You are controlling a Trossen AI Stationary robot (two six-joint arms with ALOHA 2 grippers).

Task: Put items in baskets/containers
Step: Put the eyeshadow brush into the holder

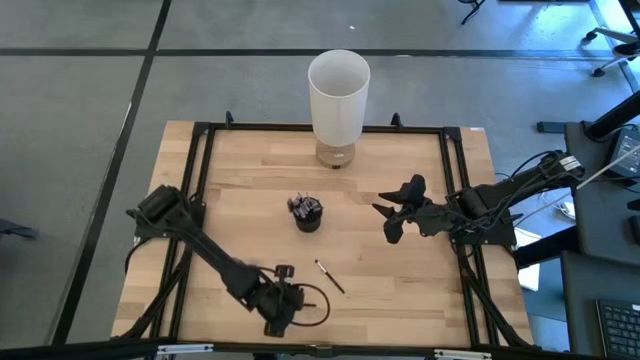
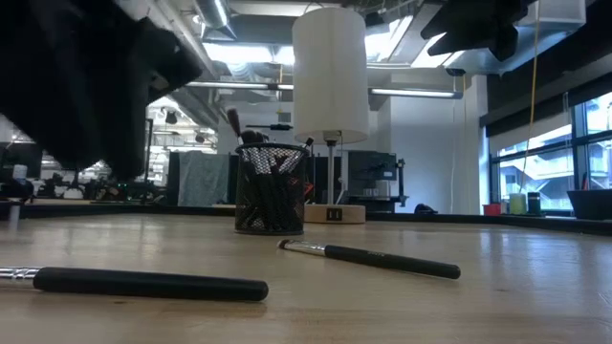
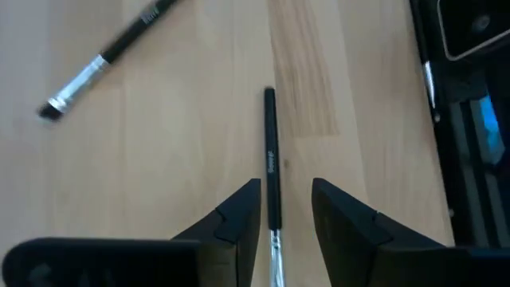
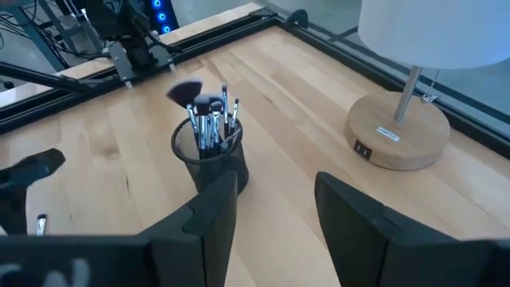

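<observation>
At table's near edge, left gripper spread astride a brush: light, stiff, rolls easily — pinch mid-handle.

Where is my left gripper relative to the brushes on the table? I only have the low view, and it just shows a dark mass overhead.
Observer: In the left wrist view, the left gripper straddles one brush, with a finger on each side of the handle and not closed on it.
Operator: And the second brush?
Observer: From above, the second brush lies by itself on the wood, between the left gripper and the cup, touching neither.
Operator: Is the right arm in my way?
Observer: No. The right gripper hangs open and empty on the cup's right side.
</observation>
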